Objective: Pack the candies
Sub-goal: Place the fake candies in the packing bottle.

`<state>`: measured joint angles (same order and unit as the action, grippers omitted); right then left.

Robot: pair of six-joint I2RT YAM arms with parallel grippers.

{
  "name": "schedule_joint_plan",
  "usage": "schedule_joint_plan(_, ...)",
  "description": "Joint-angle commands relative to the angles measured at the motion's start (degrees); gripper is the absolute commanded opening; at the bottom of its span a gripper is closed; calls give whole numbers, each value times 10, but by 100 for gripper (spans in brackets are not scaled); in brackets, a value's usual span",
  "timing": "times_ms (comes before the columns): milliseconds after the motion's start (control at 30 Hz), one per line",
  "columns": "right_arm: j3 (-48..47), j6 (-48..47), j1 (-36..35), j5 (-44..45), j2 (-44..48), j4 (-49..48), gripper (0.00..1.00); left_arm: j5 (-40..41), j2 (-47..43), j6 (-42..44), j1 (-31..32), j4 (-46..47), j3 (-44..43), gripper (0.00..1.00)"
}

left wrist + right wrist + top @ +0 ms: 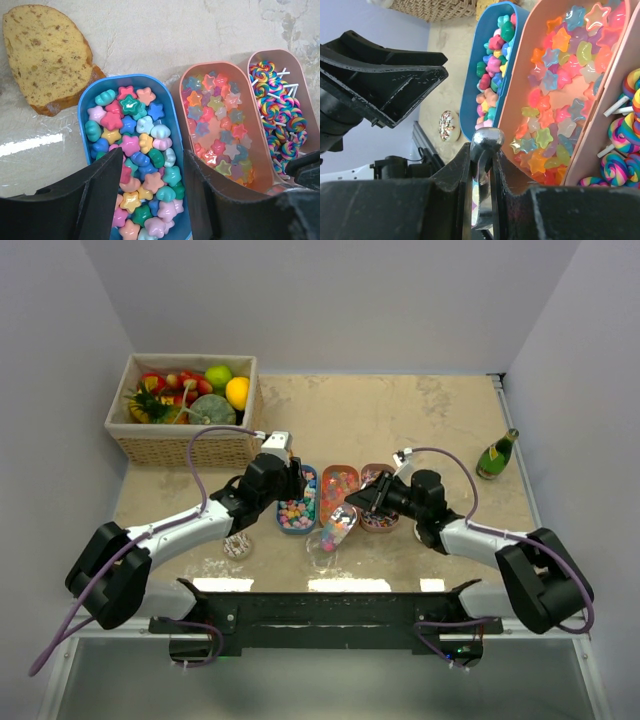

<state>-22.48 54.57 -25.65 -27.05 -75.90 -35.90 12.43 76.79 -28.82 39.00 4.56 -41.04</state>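
Note:
Three long trays stand side by side. The blue tray (296, 508) (167, 107) holds pastel star and ball candies (142, 150). The middle peach tray (338, 483) (182, 82) holds translucent gummy stars (220, 125) (555, 95). The pink tray (379, 502) (287, 60) holds swirled lollipops (280, 115). My left gripper (289, 483) (152, 162) is open and empty just above the blue tray's candies. My right gripper (358, 502) (482, 150) is shut on the shiny handle of a scoop (487, 142). The scoop's bowl (338, 525) carries several candies in front of the trays.
A clear cup (322, 558) stands below the scoop near the front edge. A sprinkled round cookie (237, 545) (447, 125) lies front left. A bread slice (45, 55) lies beside the blue tray. A wicker basket of fruit (185, 440) stands back left, a green bottle (497, 453) at right.

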Motion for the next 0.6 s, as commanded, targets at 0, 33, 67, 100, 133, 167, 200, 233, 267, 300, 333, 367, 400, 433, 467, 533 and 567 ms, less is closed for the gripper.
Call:
schedule_joint_plan(0, -31, -58, -15, 46, 33, 37, 0, 16, -19, 12, -2, 9, -14, 57)
schedule_joint_plan(33, -33, -66, -16, 52, 40, 41, 0, 16, -18, 12, -2, 9, -14, 57)
schedule_joint_plan(67, -35, -69, -19, 54, 43, 47, 0, 16, -19, 12, -2, 10, -14, 57)
schedule_joint_plan(100, -37, -73, -19, 56, 44, 50, 0, 16, -18, 12, -2, 11, -14, 57)
schedule_joint_plan(133, -40, -81, -20, 57, 48, 55, 0, 16, -18, 12, -2, 11, -13, 57)
schedule_joint_plan(167, -43, -84, -24, 63, 50, 64, 0, 16, -18, 12, -2, 11, -13, 57)
schedule_joint_plan(200, -45, -87, -26, 67, 51, 69, 0, 16, -18, 12, -2, 11, -13, 57)
schedule_joint_plan(233, -46, -92, -27, 70, 53, 72, 0, 16, -18, 13, -2, 11, -13, 56)
schedule_joint_plan(267, -47, -94, -28, 74, 56, 75, 0, 17, -19, 12, -2, 11, -14, 57)
schedule_joint_plan(300, -48, -96, -29, 75, 57, 77, 0, 17, -18, 13, -2, 10, -14, 57)
schedule_joint_plan(333, -49, -98, -31, 76, 58, 79, 0, 17, -19, 13, -2, 10, -14, 57)
schedule_joint_plan(367, -50, -100, -33, 78, 58, 82, 0, 18, -19, 13, -2, 9, -14, 57)
schedule_joint_plan(400, -51, -102, -34, 81, 60, 84, 0, 18, -18, 13, -2, 9, -14, 56)
schedule_joint_plan(433, -53, -106, -37, 83, 61, 86, 0, 18, -19, 13, -2, 9, -13, 56)
schedule_joint_plan(467, -56, -109, -39, 84, 63, 90, 0, 18, -18, 13, -2, 9, -13, 57)
schedule_joint_plan(533, -59, -117, -43, 88, 66, 93, 0, 19, -19, 13, -2, 9, -13, 56)
schedule_joint_plan(567, -60, -118, -45, 88, 67, 94, 0, 18, -19, 13, -2, 9, -13, 56)
